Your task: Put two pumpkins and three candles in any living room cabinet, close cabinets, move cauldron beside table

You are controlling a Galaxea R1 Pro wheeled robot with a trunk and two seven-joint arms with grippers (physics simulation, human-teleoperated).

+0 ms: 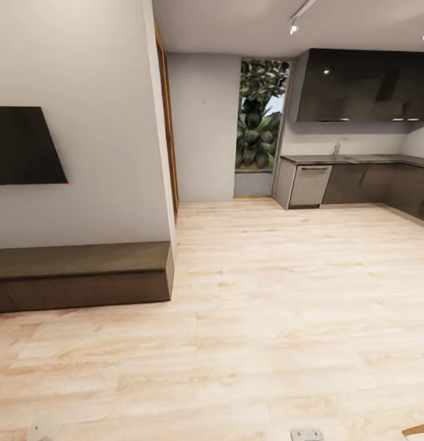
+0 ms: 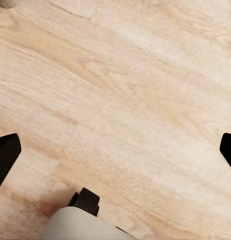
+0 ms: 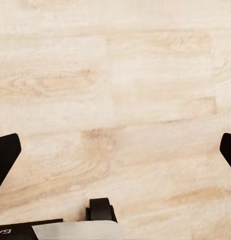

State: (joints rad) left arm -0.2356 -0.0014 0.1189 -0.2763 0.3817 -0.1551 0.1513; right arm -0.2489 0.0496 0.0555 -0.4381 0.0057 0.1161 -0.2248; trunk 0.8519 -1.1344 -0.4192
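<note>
The robot is in transit over pale wood floor point(image 1: 267, 318). The long dark cabinet point(image 1: 83, 275) sits low against the wall under a black TV point(image 1: 22, 147), its front looking shut — no drawer pulled out. The left gripper point(image 2: 115, 150) and right gripper point(image 3: 115, 150) are both spread wide and empty over bare floor. Judging by this, every placement — pumpkins, candles, cauldron — remains unconfirmed

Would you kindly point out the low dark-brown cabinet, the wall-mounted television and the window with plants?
cabinet point(image 1: 83, 260), head view, on its flat top surface.
television point(image 1: 22, 146), head view, on the middle of its dark screen.
window point(image 1: 260, 116), head view, on the foliage seen through the glass.
</note>
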